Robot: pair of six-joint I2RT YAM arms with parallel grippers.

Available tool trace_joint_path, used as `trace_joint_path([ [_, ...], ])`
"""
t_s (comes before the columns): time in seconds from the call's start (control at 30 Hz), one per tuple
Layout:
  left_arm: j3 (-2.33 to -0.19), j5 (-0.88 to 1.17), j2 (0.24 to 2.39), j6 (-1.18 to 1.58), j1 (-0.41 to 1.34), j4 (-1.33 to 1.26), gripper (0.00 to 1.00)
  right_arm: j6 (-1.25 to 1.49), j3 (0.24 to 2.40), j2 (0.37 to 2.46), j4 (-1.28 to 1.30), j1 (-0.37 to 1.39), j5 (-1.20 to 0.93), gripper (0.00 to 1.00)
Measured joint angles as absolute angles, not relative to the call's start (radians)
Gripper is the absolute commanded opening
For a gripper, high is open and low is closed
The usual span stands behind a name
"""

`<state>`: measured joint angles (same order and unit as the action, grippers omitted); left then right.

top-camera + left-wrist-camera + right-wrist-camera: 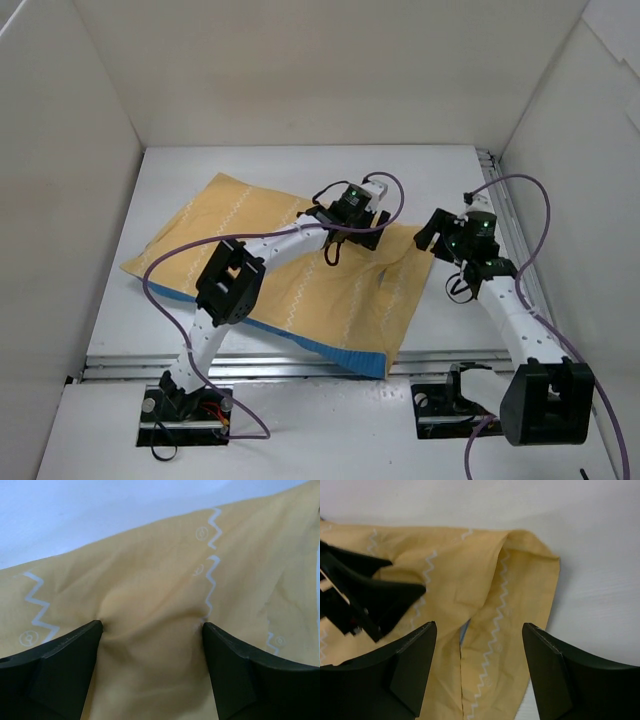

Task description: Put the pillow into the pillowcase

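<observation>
The pillowcase (300, 290) lies flat on the white table with its yellow zigzag face up and a blue edge along its near side. The pillow is hidden or out of view. My left gripper (332, 248) is down on the pillowcase near its far right part. In the left wrist view it (152, 627) is open, both tips pressing into the yellow fabric (150, 570) with a soft bulge between them. My right gripper (428, 232) hovers open over the pillowcase's folded right corner (520, 580), holding nothing. A thin blue slit (465, 630) shows in the fold between its jaws (479, 625).
White walls close in the table on the left, back and right. A metal rail (300, 360) runs along the near edge and another (500, 200) along the right side. Purple cables (520, 190) loop off both arms. The left gripper's fingers (380, 595) show in the right wrist view.
</observation>
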<state>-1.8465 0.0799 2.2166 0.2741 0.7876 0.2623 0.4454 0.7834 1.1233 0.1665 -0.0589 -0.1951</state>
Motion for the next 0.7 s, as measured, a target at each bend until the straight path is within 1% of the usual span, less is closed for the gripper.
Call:
trace_joint_path([
  [0.1,-1.842,0.060,2.215,0.294,0.754,0.250,0.77,0.455,0.743,1.124,0.165,0.012,-0.188,0.63],
  [0.2,-1.818,0.038,2.211,0.313,0.705,0.225,0.77,0.465,0.730,1.207,0.168,0.086,-0.187,0.61],
  [0.4,-1.788,-0.006,2.203,0.342,0.596,0.197,0.77,0.477,0.730,1.378,0.149,0.214,-0.147,0.63],
  [0.57,-1.736,-0.017,2.177,0.349,0.578,0.165,0.77,0.483,0.823,1.544,0.136,0.299,-0.126,0.61],
  [0.7,-1.723,-0.028,2.168,0.348,0.589,0.162,0.77,0.485,0.921,1.622,0.123,0.344,-0.106,0.59],
])
